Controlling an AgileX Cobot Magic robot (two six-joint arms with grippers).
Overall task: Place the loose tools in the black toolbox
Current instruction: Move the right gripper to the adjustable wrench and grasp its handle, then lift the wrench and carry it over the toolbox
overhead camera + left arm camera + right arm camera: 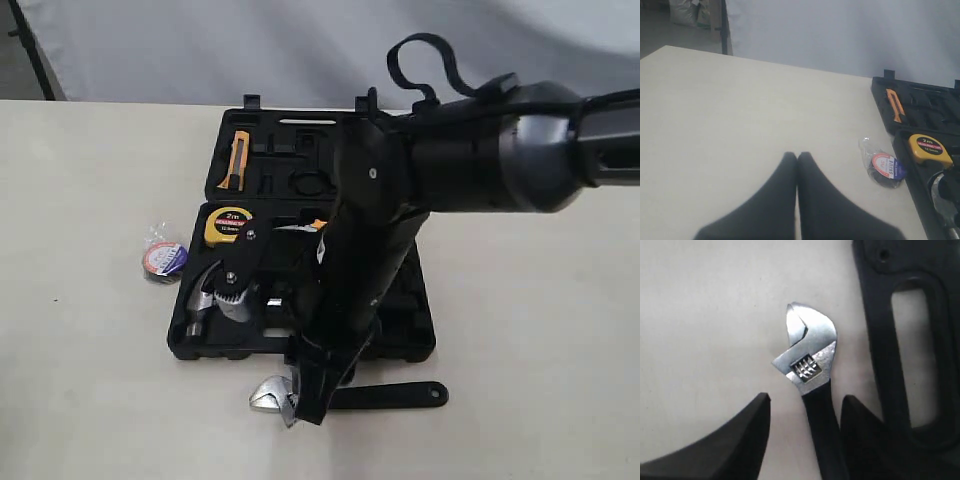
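The toolbox [415,338] lies open at the middle of the bench [80,380]. The hammer [205,295] lies in its near half, head at the 8 o'clock corner, with the handle hidden under the right arm. A tape measure [228,225] sits just beyond the hammer, at 12 o'clock of it.

The wrench [390,396] lies on the bench just outside the toolbox at 6 o'clock, head pointing to 9 o'clock. The right gripper [806,399] is down over it. Its fingers [747,432] are apart, one on each side of the wrench's [812,370] black handle just behind the head, not clamped.

The tape roll [163,260] rests on the bench at 9 o'clock of the toolbox, near but apart from it. The left gripper [797,155] is over bare bench, fingers together and holding nothing, with the tape roll [885,167] nearby.
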